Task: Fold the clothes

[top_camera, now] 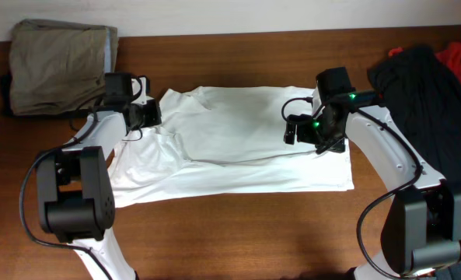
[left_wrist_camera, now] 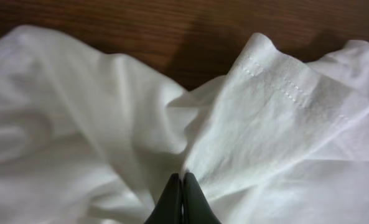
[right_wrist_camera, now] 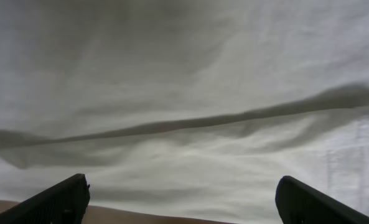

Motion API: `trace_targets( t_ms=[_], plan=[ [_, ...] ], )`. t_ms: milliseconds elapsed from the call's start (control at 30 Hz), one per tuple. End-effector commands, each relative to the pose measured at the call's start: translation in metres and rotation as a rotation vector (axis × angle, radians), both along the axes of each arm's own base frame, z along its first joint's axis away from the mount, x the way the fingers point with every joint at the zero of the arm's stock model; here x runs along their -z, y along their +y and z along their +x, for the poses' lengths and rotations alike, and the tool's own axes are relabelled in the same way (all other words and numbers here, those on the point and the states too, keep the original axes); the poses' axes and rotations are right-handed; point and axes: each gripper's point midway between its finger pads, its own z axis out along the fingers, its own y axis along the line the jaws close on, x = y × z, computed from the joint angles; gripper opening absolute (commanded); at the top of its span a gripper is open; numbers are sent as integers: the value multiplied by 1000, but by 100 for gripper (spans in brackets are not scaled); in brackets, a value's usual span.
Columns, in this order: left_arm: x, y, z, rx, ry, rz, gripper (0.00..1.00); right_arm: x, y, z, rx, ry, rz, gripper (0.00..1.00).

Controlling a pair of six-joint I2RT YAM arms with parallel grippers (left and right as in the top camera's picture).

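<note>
White shirt (top_camera: 238, 140) being pinched on wooden table (top_camera: 238, 233)
Fabric is being clamped by left gripper (left_wrist_camera: 182, 186); right gripper (right_wrist_camera: 181, 182) is being held wide open.

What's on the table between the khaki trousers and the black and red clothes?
The white shirt, spread out, with the left tool shut on its fabric and the right tool open over it. The overhead view shows it.
</note>
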Motion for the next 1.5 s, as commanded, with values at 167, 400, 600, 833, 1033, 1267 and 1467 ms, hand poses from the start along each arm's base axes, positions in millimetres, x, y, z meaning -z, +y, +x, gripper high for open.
trace_targets(
  t_ms=[167,400,600,833,1033,1267,1467],
  plan=[
    [-75,30,-27,-64,-19,46,0,2,-10,13,2,-55,-81,99],
    [-57,67,-58,-168,130,245,0,-15,-32,65,44,-269,-115,93],
    [-58,67,-56,-180,123,236,0,-59,-88,148,12,-460,-194,100],
    [-58,65,-56,-176,123,229,0,33,-87,188,-15,-362,-203,72],
    [-57,65,-56,-182,124,226,0,75,-83,193,-25,-327,-216,70],
    [-57,65,-56,-182,124,226,0,82,-89,192,-15,-313,-246,48],
    [-62,66,-48,-187,87,226,0,79,-100,192,55,-302,-287,8]
  ],
)
